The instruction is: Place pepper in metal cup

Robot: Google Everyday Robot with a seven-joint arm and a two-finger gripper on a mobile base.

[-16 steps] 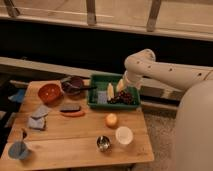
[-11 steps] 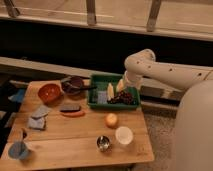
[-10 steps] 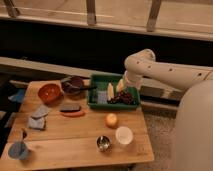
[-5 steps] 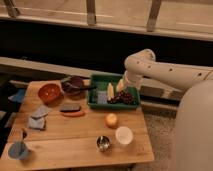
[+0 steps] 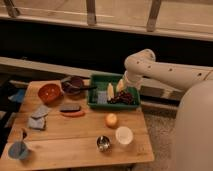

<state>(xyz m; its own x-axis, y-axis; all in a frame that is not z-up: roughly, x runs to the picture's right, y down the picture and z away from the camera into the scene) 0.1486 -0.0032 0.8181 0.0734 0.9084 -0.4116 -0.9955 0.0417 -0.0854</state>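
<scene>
Wooden desk [image 5: 75, 136] seen from above and in front, with the robot's pale arm [image 5: 170, 75] reaching in over the far right corner as pictured. The hand [image 5: 121, 86] hangs over the green tray [image 5: 95, 80] that fills that corner, among the tray's pale and dark contents; it is part open, and it appears to carry nothing belonging to the task. An orange-red bowl [image 5: 49, 92] and a dark bowl [image 5: 75, 85] stand along the far edge toward the left corner; a folded grey-blue cloth [image 5: 39, 117] lies near the left edge and a blue cup [image 5: 19, 149] in the near left corner. A white cup [image 5: 123, 135] sits by the near edge toward the right, with a round orange fruit [image 5: 111, 120] just behind it. The pepper [image 5: 73, 114] lies flat at mid-desk, lengthwise along the far edge, just in front of a small dark object [image 5: 70, 107] and well apart from the hand. The metal cup [image 5: 103, 143] stands upright at the near edge, just beside the white cup. Judged by its form, the pepper is light, smooth-skinned and somewhat yielding, liable to roll or slip; a grip across the thicker middle, square to its length, looks soundest. The cup's mouth is small, so the pepper would likely need tipping end-down, and the light cup could be knocked over.
</scene>
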